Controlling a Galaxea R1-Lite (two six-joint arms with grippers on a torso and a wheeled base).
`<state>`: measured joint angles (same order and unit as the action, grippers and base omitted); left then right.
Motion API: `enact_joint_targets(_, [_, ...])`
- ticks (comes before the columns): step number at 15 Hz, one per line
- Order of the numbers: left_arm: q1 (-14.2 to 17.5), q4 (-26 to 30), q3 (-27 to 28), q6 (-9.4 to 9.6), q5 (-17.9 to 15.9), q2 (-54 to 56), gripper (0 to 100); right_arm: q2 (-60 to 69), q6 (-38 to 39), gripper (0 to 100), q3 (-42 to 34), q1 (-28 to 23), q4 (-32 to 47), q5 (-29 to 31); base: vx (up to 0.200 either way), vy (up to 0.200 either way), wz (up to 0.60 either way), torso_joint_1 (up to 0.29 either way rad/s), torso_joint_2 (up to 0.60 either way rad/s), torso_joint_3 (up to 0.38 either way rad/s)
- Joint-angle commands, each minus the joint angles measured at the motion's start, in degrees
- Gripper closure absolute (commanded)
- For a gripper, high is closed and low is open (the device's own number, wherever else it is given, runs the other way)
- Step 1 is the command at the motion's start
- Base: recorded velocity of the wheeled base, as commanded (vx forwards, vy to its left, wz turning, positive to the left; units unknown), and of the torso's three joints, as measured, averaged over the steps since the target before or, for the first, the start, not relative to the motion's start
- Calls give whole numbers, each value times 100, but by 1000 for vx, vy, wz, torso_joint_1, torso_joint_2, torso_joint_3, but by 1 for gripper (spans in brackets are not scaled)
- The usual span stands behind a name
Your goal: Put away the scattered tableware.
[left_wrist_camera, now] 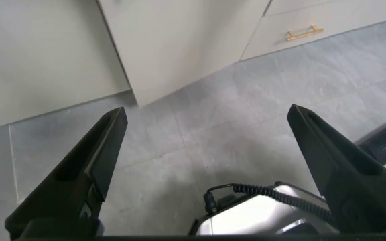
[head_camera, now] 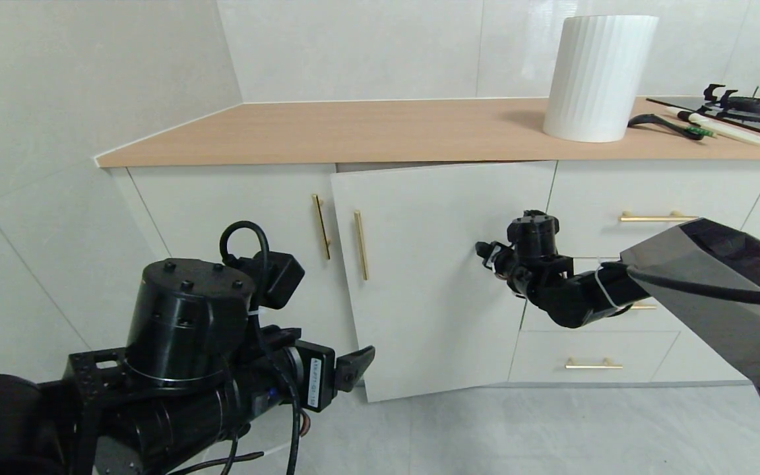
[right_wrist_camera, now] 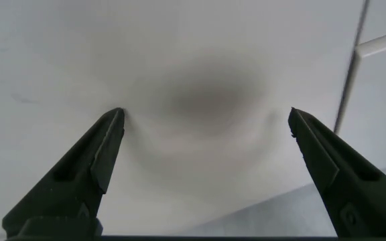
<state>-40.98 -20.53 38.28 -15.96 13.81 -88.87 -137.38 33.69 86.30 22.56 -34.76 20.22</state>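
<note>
On the wooden counter (head_camera: pixel 367 132) at the far right lie a black ladle (head_camera: pixel 656 122), a white-handled knife (head_camera: pixel 726 130) and a small green utensil (head_camera: pixel 701 132). Below the counter a white cabinet door (head_camera: pixel 433 284) with a gold handle (head_camera: pixel 361 245) stands slightly ajar. My right gripper (head_camera: pixel 487 254) is open, its tips against the door's flat face (right_wrist_camera: pixel 200 53); in its own wrist view the right gripper (right_wrist_camera: pixel 206 120) holds nothing. My left gripper (head_camera: pixel 355 364) hangs low by the door's lower corner, and the wrist view shows the left gripper (left_wrist_camera: pixel 206 117) open and empty over the floor.
A tall white ribbed container (head_camera: pixel 599 78) stands on the counter, with a black stove burner (head_camera: pixel 753 105) at the far right. Drawers with gold handles (head_camera: pixel 657 216) sit right of the door. Grey tiled floor (left_wrist_camera: pixel 246 134) lies below, and a tiled wall closes the left side.
</note>
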Motion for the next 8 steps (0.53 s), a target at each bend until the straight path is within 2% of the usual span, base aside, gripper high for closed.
enact_joint_targets(1, [3,-4,4,-4,-1,1,0,-105,6,0,203,-50,4,96,0,0,0,0,0,0])
enact_joint_targets(4, [3,-4,-5,-4,-1,1,0,-246,6,0,537,-156,4,395,0,0,0,0,0,0])
enact_joint_targets(8, [3,-30,-5,-4,7,1,0,-281,-3,0,678,-182,4,482,0,0,0,0,0,0])
